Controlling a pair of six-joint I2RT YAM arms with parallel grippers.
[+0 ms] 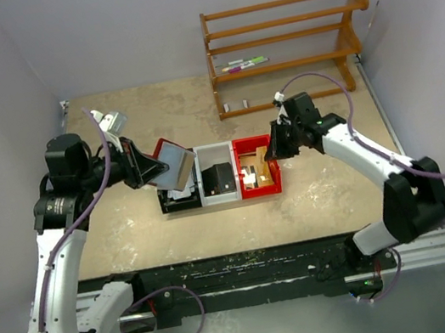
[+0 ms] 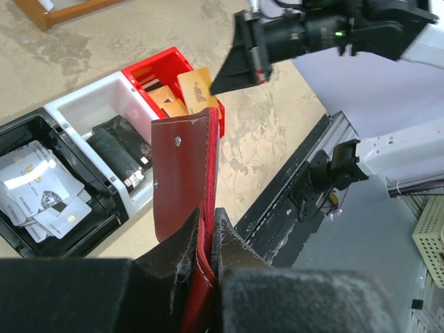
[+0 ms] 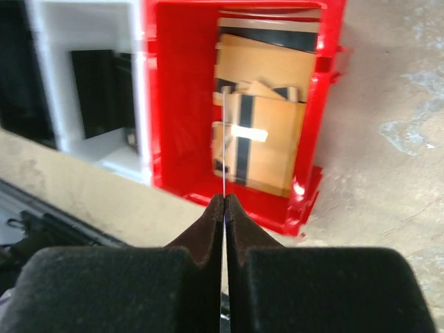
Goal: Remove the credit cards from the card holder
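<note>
From above, the left gripper (image 1: pixel 154 171) is clamped on the card holder (image 1: pixel 174 162). It holds the holder in the air, opened and tilted, over the black bin (image 1: pixel 179 205) at the left of a row of three. The white bin (image 1: pixel 221 200) sits in the middle and the red bin (image 1: pixel 262 193) at the right, all touching on the table (image 1: pixel 330 190). The right gripper (image 1: pixel 273 147) hangs at the red bin's right rim. A wooden rack (image 1: pixel 279 23) stands at the far right.

The left wrist view shows the fingers (image 2: pixel 232 243) pressed together on the card holder's (image 2: pixel 184 173) maroon cover, which stands upright. Beyond it, tan credit cards (image 2: pixel 166 97) lie in the red bin (image 2: pixel 156 66), and black credit cards lie in the white one.

In the right wrist view, the right gripper (image 3: pixel 225 207) is closed tight on a single credit card (image 3: pixel 225 146), seen edge-on as a thin line. It is above the red bin (image 3: pixel 180 104), where tan credit cards (image 3: pixel 267 111) lie piled.
</note>
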